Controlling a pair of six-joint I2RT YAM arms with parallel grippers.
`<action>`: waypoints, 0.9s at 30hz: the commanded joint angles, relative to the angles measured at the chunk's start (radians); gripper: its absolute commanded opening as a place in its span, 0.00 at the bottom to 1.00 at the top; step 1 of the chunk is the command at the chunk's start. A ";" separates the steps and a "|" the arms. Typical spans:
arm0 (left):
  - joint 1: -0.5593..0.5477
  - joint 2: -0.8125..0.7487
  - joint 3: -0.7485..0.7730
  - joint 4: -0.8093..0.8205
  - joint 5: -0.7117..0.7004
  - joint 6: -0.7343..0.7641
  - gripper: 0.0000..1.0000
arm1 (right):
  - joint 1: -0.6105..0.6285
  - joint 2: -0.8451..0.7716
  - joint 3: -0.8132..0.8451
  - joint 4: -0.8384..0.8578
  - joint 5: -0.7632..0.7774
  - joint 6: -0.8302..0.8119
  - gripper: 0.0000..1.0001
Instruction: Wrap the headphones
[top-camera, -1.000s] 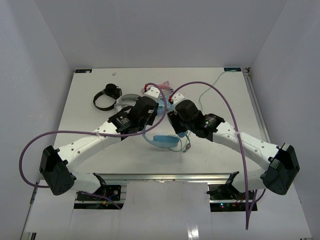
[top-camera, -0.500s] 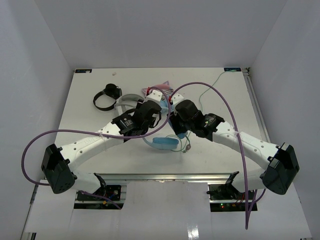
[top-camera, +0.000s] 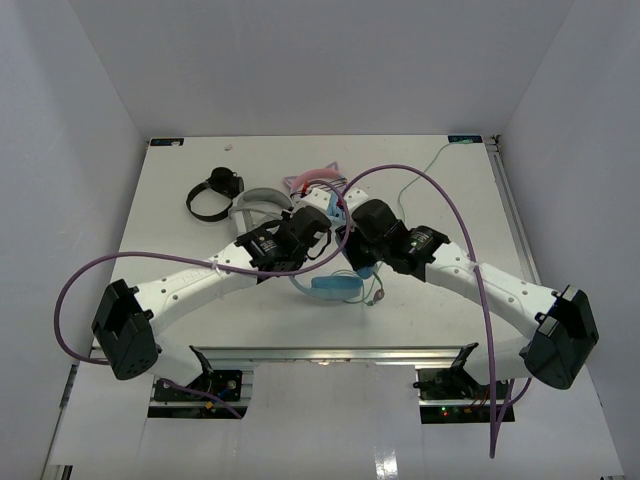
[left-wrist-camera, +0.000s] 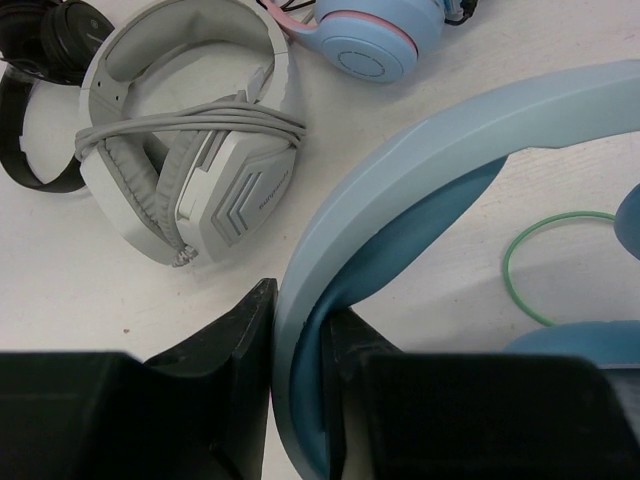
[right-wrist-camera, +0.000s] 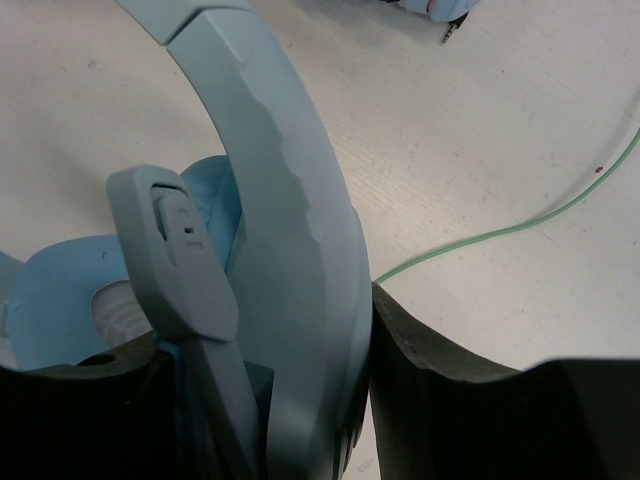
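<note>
The light-blue headphones (top-camera: 335, 286) are held up above the middle of the table between both arms. My left gripper (left-wrist-camera: 300, 310) is shut on their headband (left-wrist-camera: 430, 150), one black finger against each face. Farther along the same band (right-wrist-camera: 270, 150), near the cup's slider, my right gripper (right-wrist-camera: 270, 350) is also shut. In the top view the left gripper (top-camera: 322, 228) and right gripper (top-camera: 352, 232) sit close together. The thin pale-green cable (right-wrist-camera: 500, 232) trails loose over the table, looping beside the band (left-wrist-camera: 530, 250) and running toward the far right corner (top-camera: 430, 162).
A grey-white pair of headphones (left-wrist-camera: 190, 150) with its cord wrapped round it lies just left of the band. A black pair (top-camera: 212, 193) lies farther left. A pink and blue pair (left-wrist-camera: 370, 40) sits behind. Purple arm cables (top-camera: 440, 195) arch over the table.
My left gripper has closed on the headband. The right gripper has kept its hold without moving.
</note>
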 joint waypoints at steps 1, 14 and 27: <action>0.008 -0.007 0.020 0.008 0.057 -0.027 0.00 | -0.005 -0.014 0.038 0.070 -0.049 0.016 0.10; 0.315 -0.081 0.126 -0.112 0.254 -0.038 0.00 | -0.033 -0.155 0.118 0.075 -0.006 0.029 0.91; 0.362 -0.196 0.430 -0.260 0.282 -0.036 0.00 | -0.033 -0.546 -0.348 0.509 -0.280 -0.157 0.98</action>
